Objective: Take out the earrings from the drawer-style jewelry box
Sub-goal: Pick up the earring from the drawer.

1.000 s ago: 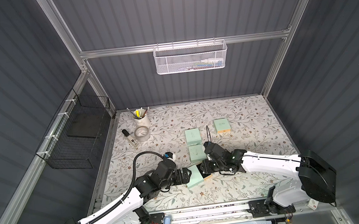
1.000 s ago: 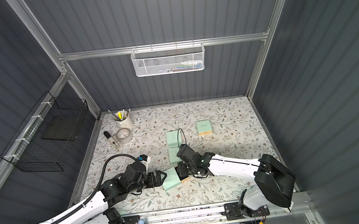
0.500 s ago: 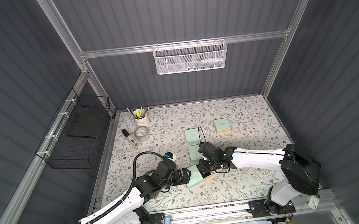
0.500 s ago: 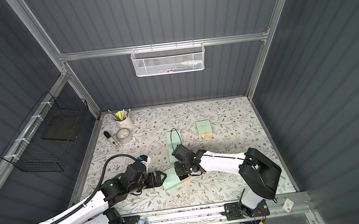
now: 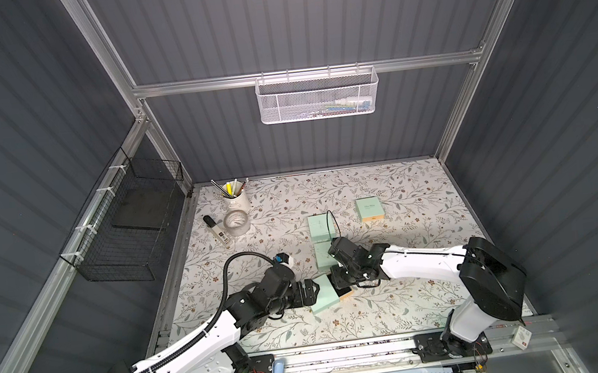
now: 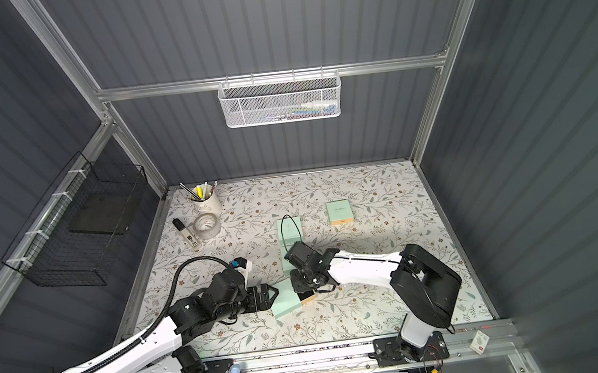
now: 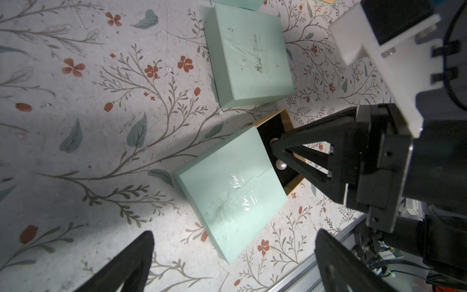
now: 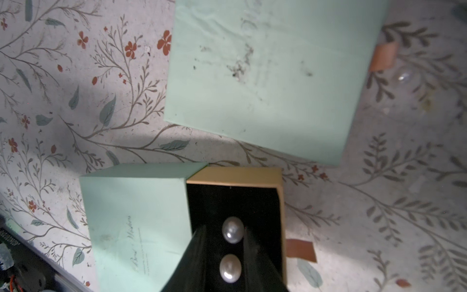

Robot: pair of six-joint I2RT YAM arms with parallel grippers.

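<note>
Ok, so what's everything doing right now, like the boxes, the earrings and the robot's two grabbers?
jewelry box: open, its drawer pulled partway out.
earrings: both in the drawer, on the black pad.
right gripper: down in the drawer, jaws either side of an earring; pinching or not, can't tell.
left gripper: wide open beside the box, holding nothing.
neighbouring box: shut.

— How many mint-green boxes (image 5: 320, 225)?
— Four, and one has its drawer (image 8: 235, 175) pulled out.
— Pearl earrings (image 8: 232, 230)?
— Two, both in that drawer.
— Baskets?
— Two: one white mesh basket (image 5: 314, 98) and one black wire basket (image 5: 123, 259).
— Anything else?
— One white cup (image 5: 237, 202) of pens, too small to count. One pale roll (image 5: 237, 223), one marker (image 5: 217, 230). Two robot arms: left arm (image 5: 200, 341), right arm (image 5: 422, 261).
</note>
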